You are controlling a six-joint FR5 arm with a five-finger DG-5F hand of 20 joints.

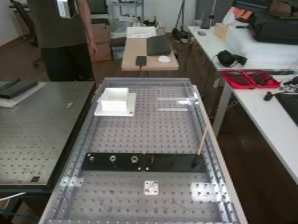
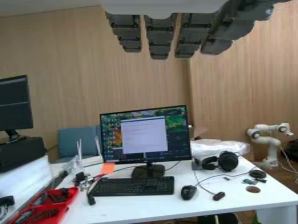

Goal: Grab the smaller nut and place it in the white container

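High view down along bench [image 1: 126, 132], wrist view toward monitor [image 2: 144, 134]

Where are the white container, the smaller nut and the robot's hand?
White container [image 1: 115, 104]: high view, on its near side.
Smaller nut [image 1: 91, 158]: high view, on its middle.
Robot's hand [image 2: 159, 36]: wrist view, on one of its fingers.

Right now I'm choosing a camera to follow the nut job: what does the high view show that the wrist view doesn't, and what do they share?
High view: the smaller nut, larger nut and bearing on the flat black bar, with the white container farther along the bench.

Wrist view: the hand, fingers straight and holding nothing, plus a lit monitor and a mouse.

Both: a white desk with red trays on it.
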